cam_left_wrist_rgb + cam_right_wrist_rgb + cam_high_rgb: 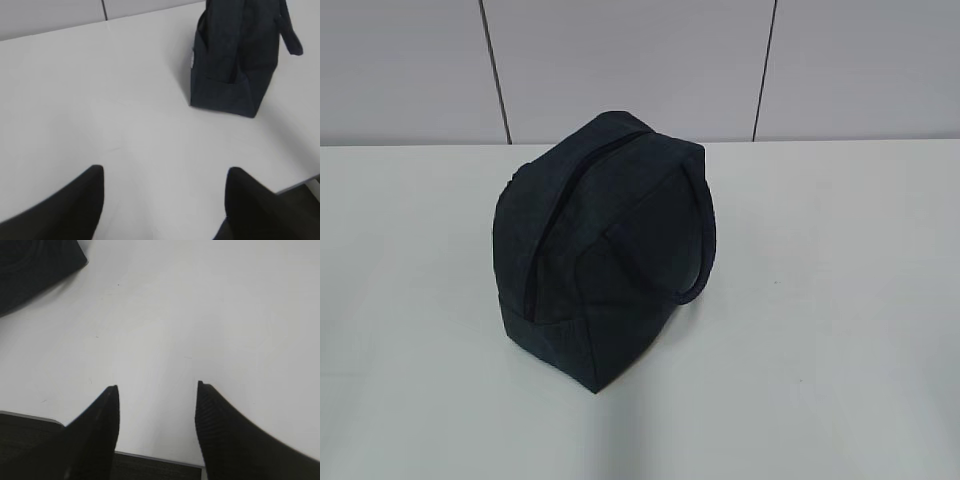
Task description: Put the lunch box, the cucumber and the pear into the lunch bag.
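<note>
Where grey wall panels [630,65] begin, white table [840,300] under zipped lunch bag [605,250].

Lab-like: bare white table [840,300], panelled wall [620,60]

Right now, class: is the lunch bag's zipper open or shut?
Shut. The lunch bag stands upright on the table, and its zipper runs as one closed seam with no lining showing.

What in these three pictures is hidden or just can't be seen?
- Bag contents: exterior view, zipper looks shut, fabric hides the inside.
- Bag top: left wrist view, cut by upper edge.
- Bag: right wrist view, only a corner shows.
- Lunch box, cucumber, pear: in no view.
</note>
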